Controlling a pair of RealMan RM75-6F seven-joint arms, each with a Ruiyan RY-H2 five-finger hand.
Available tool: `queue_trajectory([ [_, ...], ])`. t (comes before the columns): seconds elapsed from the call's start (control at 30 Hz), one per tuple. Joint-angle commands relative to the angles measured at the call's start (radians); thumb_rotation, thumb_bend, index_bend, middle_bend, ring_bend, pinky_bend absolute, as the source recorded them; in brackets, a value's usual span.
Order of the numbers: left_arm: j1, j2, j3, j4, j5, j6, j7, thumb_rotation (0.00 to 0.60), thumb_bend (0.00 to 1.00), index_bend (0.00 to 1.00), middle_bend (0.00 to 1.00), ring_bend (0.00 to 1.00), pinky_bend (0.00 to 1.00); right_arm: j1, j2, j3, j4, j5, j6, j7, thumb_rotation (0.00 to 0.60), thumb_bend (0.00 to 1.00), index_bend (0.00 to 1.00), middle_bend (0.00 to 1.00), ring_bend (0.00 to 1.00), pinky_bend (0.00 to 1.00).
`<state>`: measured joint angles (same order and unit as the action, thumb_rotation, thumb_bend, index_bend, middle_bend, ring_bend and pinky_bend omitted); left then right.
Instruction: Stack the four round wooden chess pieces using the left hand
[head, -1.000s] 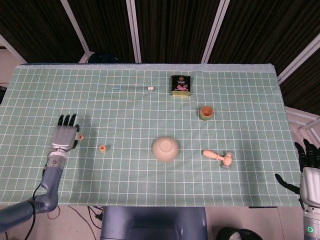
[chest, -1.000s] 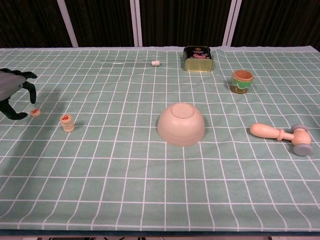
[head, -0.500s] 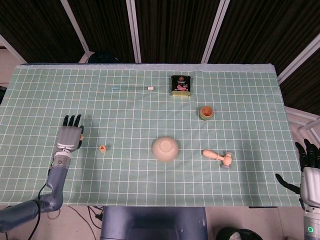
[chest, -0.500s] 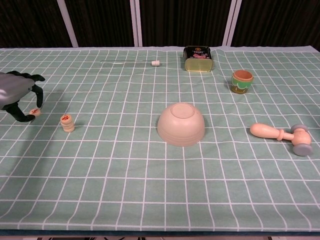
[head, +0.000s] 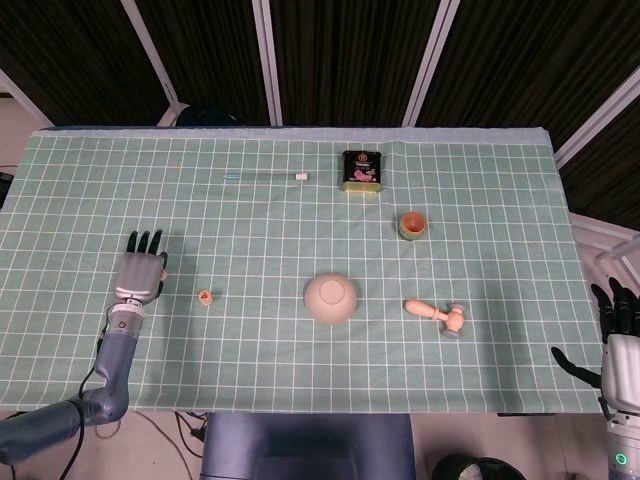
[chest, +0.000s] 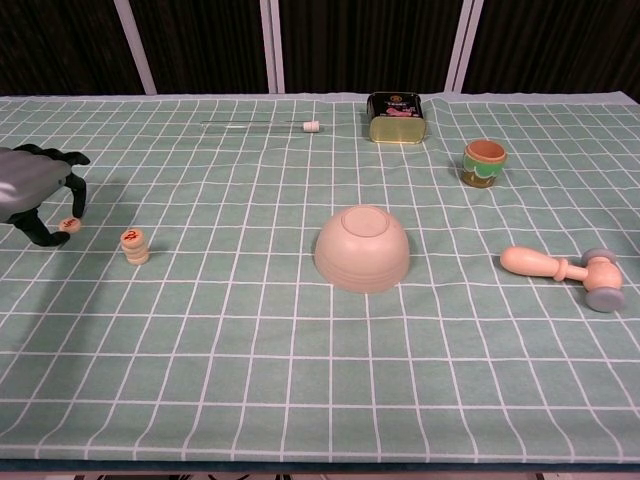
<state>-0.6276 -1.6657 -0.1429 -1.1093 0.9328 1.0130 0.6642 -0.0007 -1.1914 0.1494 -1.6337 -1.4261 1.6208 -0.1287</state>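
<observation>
Green grid-patterned cloth surface (chest: 300, 340). Left hand (chest: 30, 185) arched, palm down, fingers pinching a single round wooden chess piece (chest: 68, 225). Short stack of round wooden chess pieces (chest: 135, 246) near, to its right. Right hand (head: 620, 335) at surface's right edge, fingers apart, empty.

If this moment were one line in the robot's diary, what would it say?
left hand: pinching loose chess piece | stack: stands apart, to its right | right hand: idle at table edge

My left hand (chest: 30, 192) arches low with its fingers (chest: 72, 200) curled down, pinching a round piece (chest: 68, 224) beneath them. My right hand (head: 620, 350) hangs open, fingers spread.
</observation>
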Motion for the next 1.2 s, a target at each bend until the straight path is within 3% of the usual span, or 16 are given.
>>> queue_trajectory([
  [0.03,0.000,-0.002,0.000,0.004,-0.002,-0.003,0.002,0.600,0.31,0.47,0.00,0.00,0.00,0.000,0.001,-0.001,-0.002,0.002,-0.002,0.001,0.600,0.23,0.12,0.01,0.00,0.00],
  [0.53,0.005,0.014,-0.005,-0.036,0.007,0.013,0.002,0.600,0.31,0.49,0.00,0.00,0.00,0.000,0.003,0.001,-0.002,0.001,0.000,0.005,0.600,0.23,0.12,0.01,0.00,0.00],
  [0.97,0.018,0.143,0.017,-0.361,0.156,0.118,-0.003,0.600,0.31,0.50,0.00,0.00,0.00,0.000,0.000,0.001,-0.001,-0.002,0.001,0.003,0.600,0.23,0.12,0.01,0.00,0.00],
  [1.2,0.022,0.174,0.029,-0.473,0.184,0.147,0.026,0.600,0.31,0.50,0.00,0.00,0.00,-0.001,0.001,0.002,0.000,-0.002,0.003,0.007,0.600,0.23,0.12,0.01,0.00,0.00],
])
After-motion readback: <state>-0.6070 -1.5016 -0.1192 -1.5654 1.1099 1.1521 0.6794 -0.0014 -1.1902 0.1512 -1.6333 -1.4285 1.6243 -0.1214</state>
